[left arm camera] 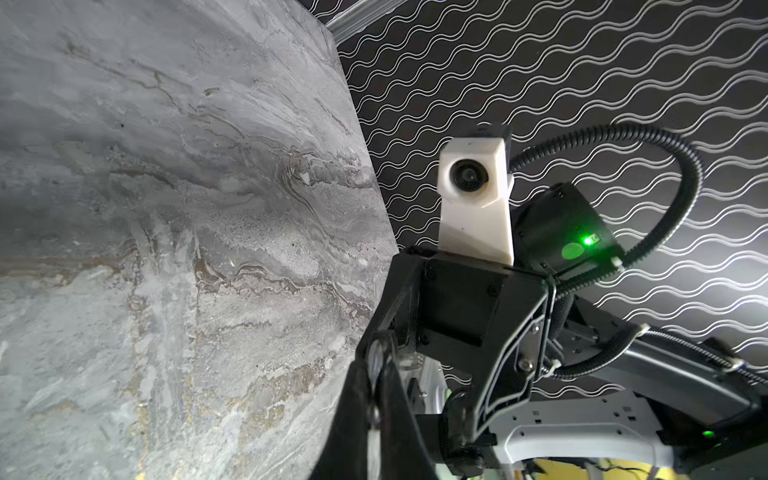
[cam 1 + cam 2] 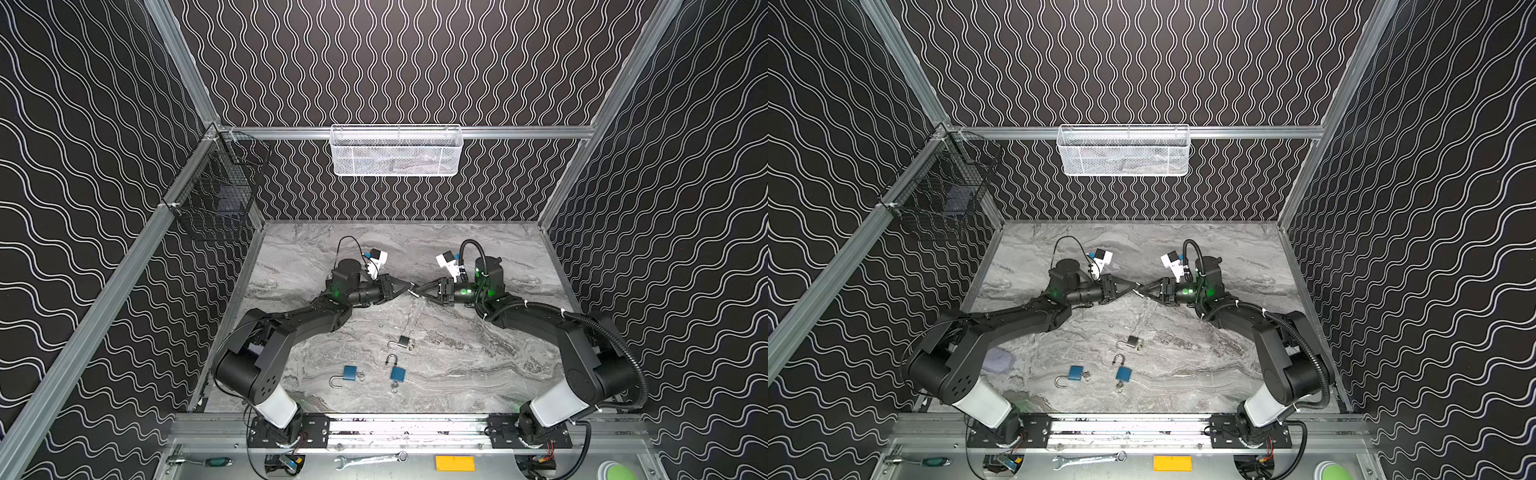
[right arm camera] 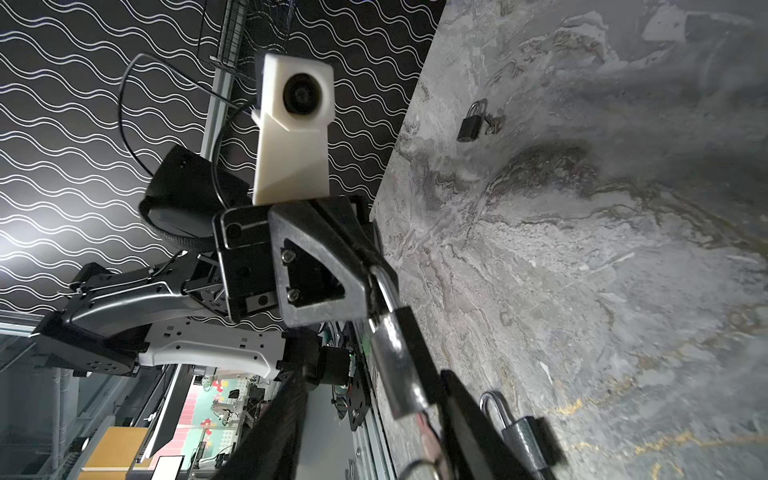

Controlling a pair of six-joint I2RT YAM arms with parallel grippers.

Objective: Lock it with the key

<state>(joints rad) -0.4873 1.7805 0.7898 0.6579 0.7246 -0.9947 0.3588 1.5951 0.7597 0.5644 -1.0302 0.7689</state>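
Right wrist view is my closest look: my left end effector (image 3: 370, 266) is pressed together on the steel shackle of a silver metal padlock (image 3: 395, 361). The lock's body points toward my right end effector (image 2: 422, 290). My right fingers (image 3: 478, 419) stand spread, one on each side of the lock body, and do not clamp it. A blurred key ring (image 3: 419, 467) shows at the lock's keyhole end; I cannot tell whether a key sits in the slot.

In both top views my two end effectors meet tip to tip above the middle of the grey marbled tabletop (image 2: 478, 365). Three loose locks lie to the near side, well apart from the held one:
- a small grey padlock (image 2: 403, 342) with its shackle open
- a blue padlock on the left (image 2: 350, 372), shackle open
- a blue padlock on the right (image 2: 397, 373)

In the right wrist view a black padlock (image 3: 469, 124) lies flat with keys beside it.

My left forearm covers the tabletop's left part. In a top view a lilac-grey cloth pad (image 2: 996, 360) shows beside its elbow. A white mesh basket (image 2: 395, 151) hangs on the far rail and a black wire basket (image 2: 216, 195) on the left rail. A steel wrench (image 2: 370, 459) and a green-handled screwdriver (image 2: 212, 461) lie on the near ledge.
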